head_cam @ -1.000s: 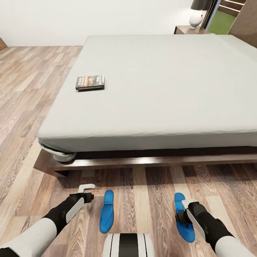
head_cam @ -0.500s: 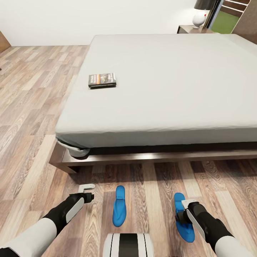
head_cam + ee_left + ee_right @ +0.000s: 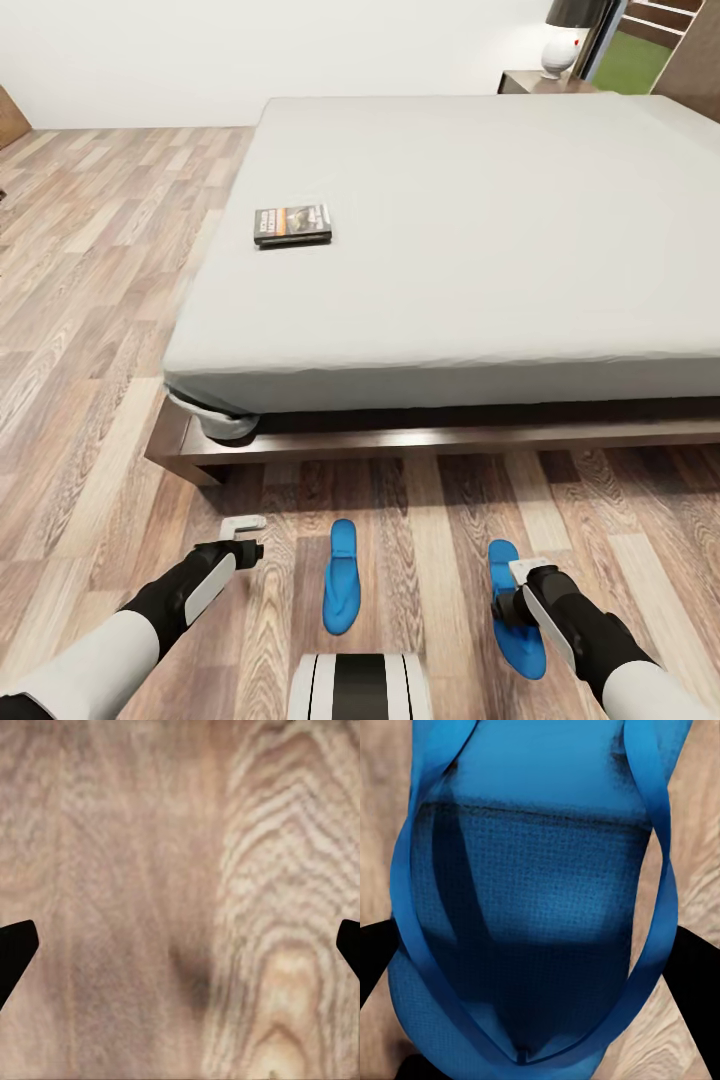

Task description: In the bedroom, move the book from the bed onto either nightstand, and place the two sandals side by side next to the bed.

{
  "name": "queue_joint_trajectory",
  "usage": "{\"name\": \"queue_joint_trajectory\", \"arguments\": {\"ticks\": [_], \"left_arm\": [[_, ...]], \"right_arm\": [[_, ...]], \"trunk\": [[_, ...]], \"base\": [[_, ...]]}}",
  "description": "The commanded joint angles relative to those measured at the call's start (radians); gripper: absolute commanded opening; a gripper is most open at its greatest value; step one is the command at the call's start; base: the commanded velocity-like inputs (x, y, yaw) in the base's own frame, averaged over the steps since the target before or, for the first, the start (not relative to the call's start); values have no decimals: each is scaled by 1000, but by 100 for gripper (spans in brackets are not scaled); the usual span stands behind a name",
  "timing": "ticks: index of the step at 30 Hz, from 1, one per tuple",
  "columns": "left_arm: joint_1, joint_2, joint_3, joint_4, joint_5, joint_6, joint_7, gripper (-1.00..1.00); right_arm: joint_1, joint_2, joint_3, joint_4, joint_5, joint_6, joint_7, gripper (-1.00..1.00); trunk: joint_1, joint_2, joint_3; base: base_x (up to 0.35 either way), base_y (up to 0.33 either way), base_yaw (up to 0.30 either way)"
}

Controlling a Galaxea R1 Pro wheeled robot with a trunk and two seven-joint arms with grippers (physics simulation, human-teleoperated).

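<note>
Two dark fingers of the right gripper flank a blue sandal in the right wrist view, one at each side of its sole; they look spread about the sandal's width, and they hold it. In the head view that right sandal is held above the floor near the bed, under the right wrist. The left gripper has its fingers wide apart with bare floor planks between them, holding nothing.

The other sandal lies flat on the floor near the bed, between the two grippers and apart from the right sandal, both toes pointing roughly away from the bed. The book rests flat on the bed near its left edge, well back from the foot. A nightstand with a lamp stands at the far corner of the bed.

The sandals are probably light, thin and somewhat flexible, so a pinch across the sole's edges at mid-length should carry one without folding it; the straps would give a looser hold. The book looks light and stiff but lies flush on soft bedding, so I judge its near edge or spine the place to take it
</note>
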Motion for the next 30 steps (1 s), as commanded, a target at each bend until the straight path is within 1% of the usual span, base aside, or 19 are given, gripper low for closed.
{"name": "queue_joint_trajectory", "arguments": {"ticks": [1, 5, 13, 18, 20, 22, 26, 30], "left_arm": [[-1, 1, -8, -2, 10, 2, 9, 100], [-1, 1, -8, -2, 10, 2, 9, 100], [-1, 1, -8, -3, 10, 2, 9, 100], [-1, 1, -8, -3, 10, 2, 9, 100], [-1, 1, -8, -3, 10, 2, 9, 100], [-1, 1, -8, -3, 10, 2, 9, 100], [-1, 1, -8, -3, 10, 2, 9, 100], [-1, 1, -8, -3, 10, 2, 9, 100]], "right_arm": [[0, -1, 5, -2, -7, 5, -5, -100], [0, -1, 5, -2, -7, 4, -5, -100], [0, -1, 5, -3, -7, 4, -5, -100], [0, -4, 4, -13, -8, 4, -4, -100], [0, -4, 3, -34, -9, 5, -5, -100], [0, -5, 3, -111, -10, 15, -6, -100], [0, -4, 3, -205, -12, 53, -7, -100], [0, -3, 2, -240, -12, 73, -7, -100]], "trunk": [[0, 0, -1], [0, 0, -1], [0, 0, -1], [0, 0, -1], [0, 0, -1], [0, 0, -1], [0, 0, -1], [0, 0, -1]], "base": [[0, 231, 0], [0, 185, 0], [0, 28, 0], [0, 152, 0], [0, 163, 0], [0, 78, 0], [0, 35, 0], [0, 12, 0]]}}
